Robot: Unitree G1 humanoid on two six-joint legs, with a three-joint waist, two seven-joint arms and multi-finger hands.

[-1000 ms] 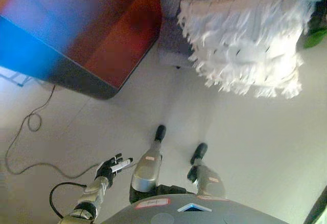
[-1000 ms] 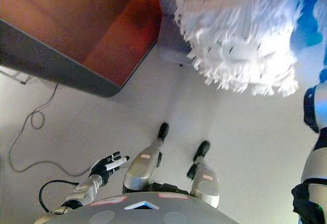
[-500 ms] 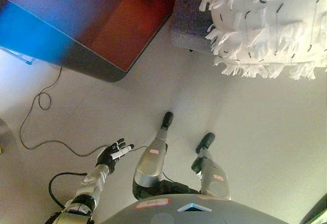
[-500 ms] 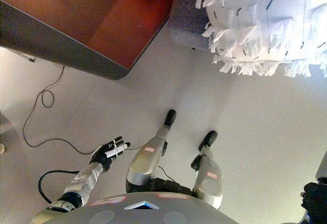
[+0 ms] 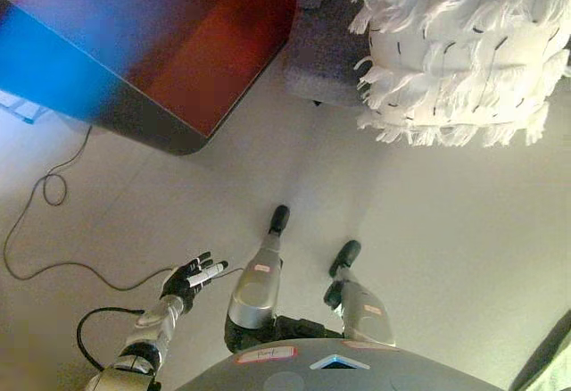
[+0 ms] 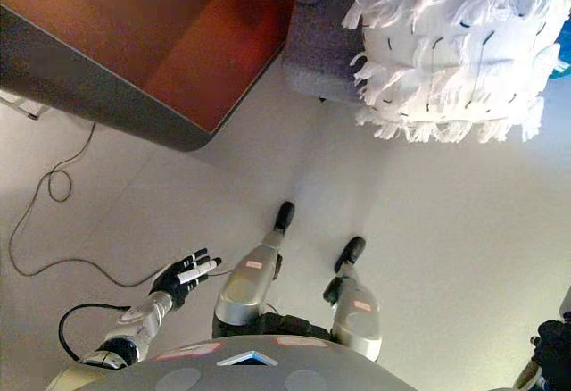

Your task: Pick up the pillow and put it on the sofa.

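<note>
Bright, even light; soft overall blur

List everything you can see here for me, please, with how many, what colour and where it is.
Fluffy white fringed pillow: one, white with small dark flecks, upper right, over the edge of the grey seat.
Grey upholstered sofa: one, dark grey, top centre, partly behind the pillow.
Reddish-brown table with a dark edge: one, upper left.
Thin grey cable: one, looped on the pale floor at the left.
Pale floor: one, off-white, across the lower view.
Left hand: one, dark with white parts, fingers spread and empty, lower left.
Right hand: not clearly in view.
</note>
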